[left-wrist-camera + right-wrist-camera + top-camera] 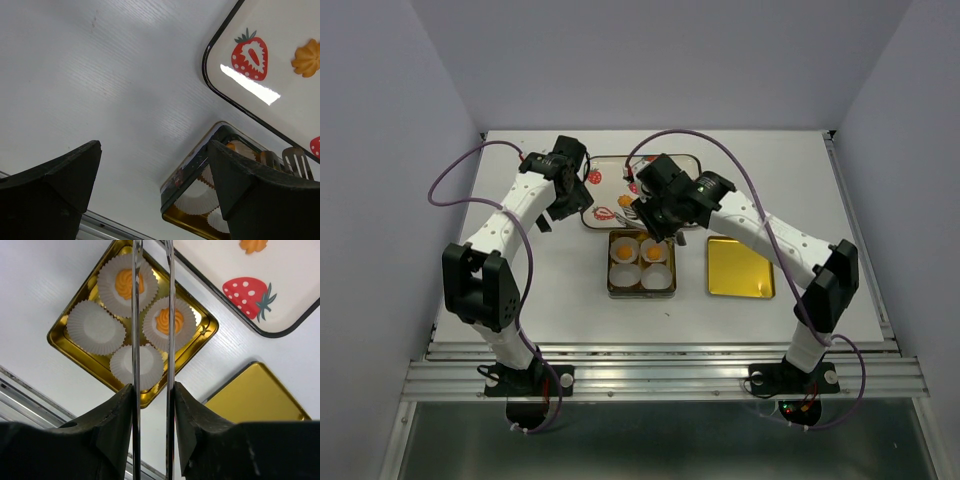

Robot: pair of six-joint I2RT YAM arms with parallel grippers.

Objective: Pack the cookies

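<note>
Right hand (152, 390) pinches seeming tongs (135, 315) over white table (550, 290) between pale walls (650, 60).

I see orange-yellow cookies (129, 282), white pleated cups (95, 327), a gold tin (56, 336), a gold lid (255, 395) and silver tongs (135, 315). My tray (295, 270) is white, black-rimmed, printed with red strawberries (245, 292) dotted white.

Your top camera looks down from behind the arms (510, 230); each wrist camera peers close past its fingers (50, 190), all sharing the gold tin (57, 336) and strawberry tray (285, 107).
</note>
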